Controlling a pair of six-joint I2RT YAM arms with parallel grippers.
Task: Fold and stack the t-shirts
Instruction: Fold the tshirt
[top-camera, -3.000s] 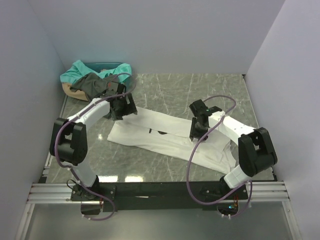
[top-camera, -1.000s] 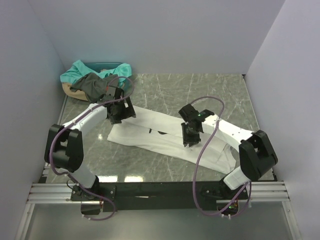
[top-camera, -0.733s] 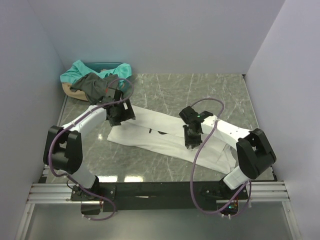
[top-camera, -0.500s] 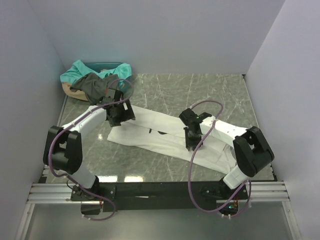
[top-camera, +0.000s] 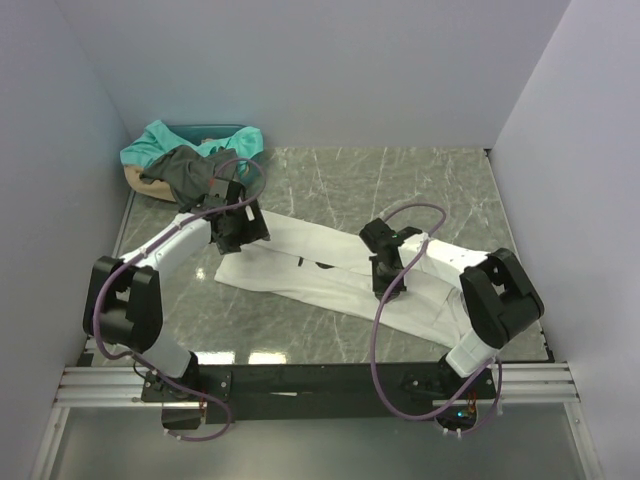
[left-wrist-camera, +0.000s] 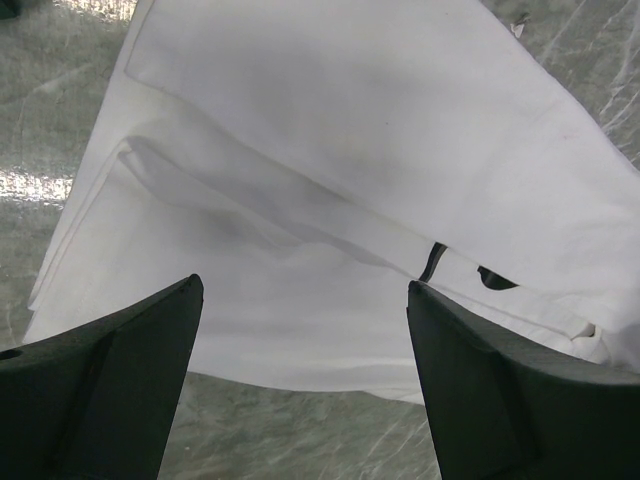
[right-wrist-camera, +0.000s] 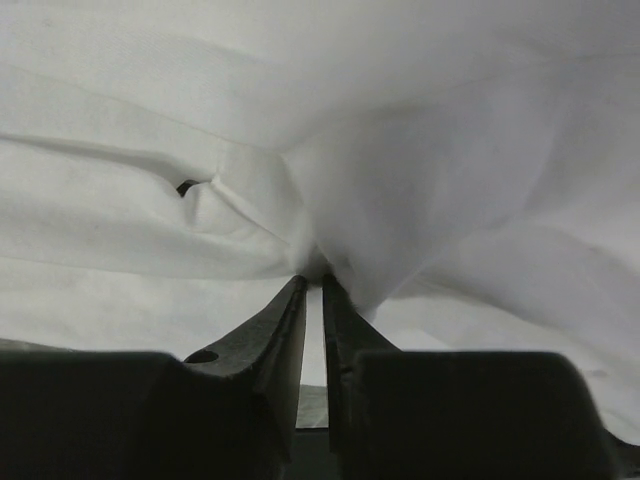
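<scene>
Shirts: one white (top-camera: 290, 268) (right jaws pinching it), one grey (top-camera: 180, 172), one teal (top-camera: 155, 140).

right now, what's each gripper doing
Left gripper: open, holding nothing, above the white t-shirt.
Right gripper: shut, pinching a fold of the white t-shirt.

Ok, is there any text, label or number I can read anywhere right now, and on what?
None can be read.
The white t-shirt has a small dark chest print, but the fold hides most of it and no letters show.
No label shows on the dark grey t-shirt or the teal t-shirt.
</scene>
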